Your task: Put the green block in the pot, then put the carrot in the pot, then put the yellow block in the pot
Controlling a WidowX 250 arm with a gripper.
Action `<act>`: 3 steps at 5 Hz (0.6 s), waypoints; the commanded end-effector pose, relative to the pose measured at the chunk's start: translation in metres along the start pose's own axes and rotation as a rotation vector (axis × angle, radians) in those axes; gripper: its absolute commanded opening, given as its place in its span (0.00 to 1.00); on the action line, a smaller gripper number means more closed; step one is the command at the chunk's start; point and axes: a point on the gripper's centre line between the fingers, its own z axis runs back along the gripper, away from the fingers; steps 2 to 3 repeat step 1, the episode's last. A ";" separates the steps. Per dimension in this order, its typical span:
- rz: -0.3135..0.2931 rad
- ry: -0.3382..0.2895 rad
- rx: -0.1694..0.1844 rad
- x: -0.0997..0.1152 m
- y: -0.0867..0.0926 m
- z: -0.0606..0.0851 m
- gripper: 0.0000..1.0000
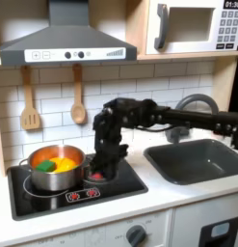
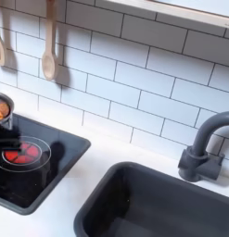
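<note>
On the left burner of the black stove (image 1: 125, 183) stands the steel pot (image 1: 34, 160). Inside it lie the green block (image 1: 44, 167), the yellow block (image 1: 65, 165) and the orange carrot (image 1: 55, 155). In the first exterior view my gripper (image 1: 98, 176) hangs low over the right burner, just right of the pot and apart from it. Its fingers stand spread with nothing between them, and the red burner mark shows through the gap. In the second exterior view the pot (image 2: 3, 104) sits at the left edge with orange showing inside.
A wooden spatula (image 1: 30, 104) and a wooden spoon (image 1: 78, 99) hang on the tiled wall behind the stove. A dark sink (image 1: 193, 161) with a grey faucet (image 2: 203, 148) lies to the first exterior view's right. A range hood (image 1: 67, 41) overhangs the stove.
</note>
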 end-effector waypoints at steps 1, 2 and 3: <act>-0.029 0.009 -0.024 -0.003 -0.013 0.004 1.00; -0.029 0.009 -0.024 -0.003 -0.013 0.004 1.00; -0.029 0.009 -0.024 -0.003 -0.013 0.004 1.00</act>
